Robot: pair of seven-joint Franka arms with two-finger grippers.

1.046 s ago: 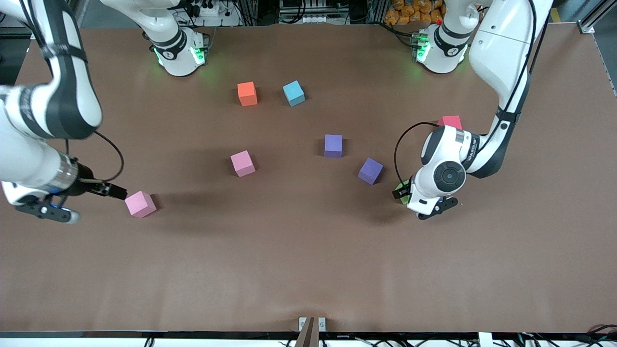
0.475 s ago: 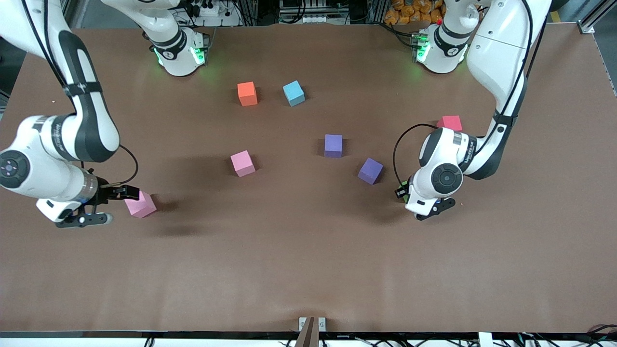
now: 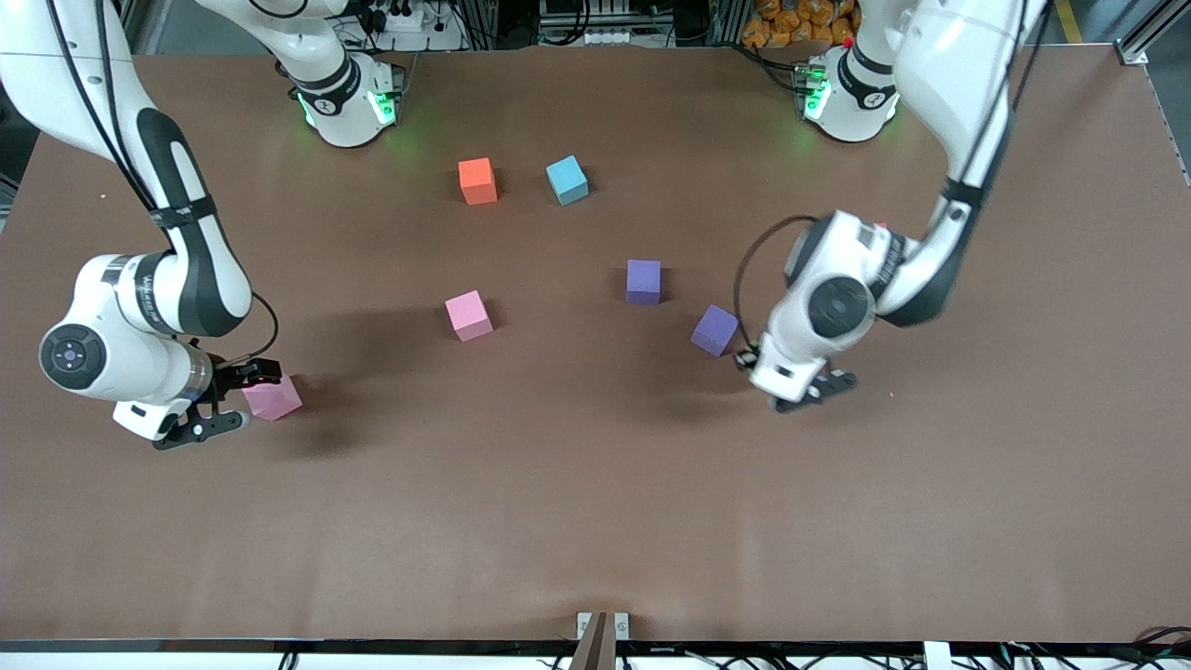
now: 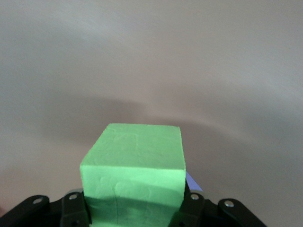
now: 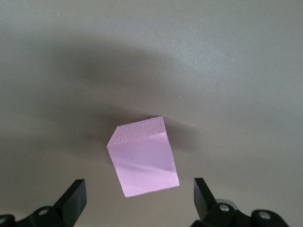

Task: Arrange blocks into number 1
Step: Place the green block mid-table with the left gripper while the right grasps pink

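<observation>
In the left wrist view a green block (image 4: 135,163) fills the space between the jaws, and my left gripper (image 4: 135,210) is shut on it. It hangs just above the table beside a purple block (image 3: 715,329), where that gripper (image 3: 747,358) shows from the front. My right gripper (image 3: 251,377) stands open low over a pink block (image 3: 274,398) near the right arm's end of the table. That pink block (image 5: 144,161) lies turned at an angle, ahead of the open gripper (image 5: 138,191) and apart from both fingers.
Loose on the brown table (image 3: 595,521) lie a second pink block (image 3: 468,315), a second purple block (image 3: 643,281), an orange block (image 3: 477,180) and a light blue block (image 3: 567,180). The left arm's wrist hides nearly all of a red block.
The left gripper shut on the green block and swung with it toward the purple block. The right arm came down and brought its open gripper over the pink block.
</observation>
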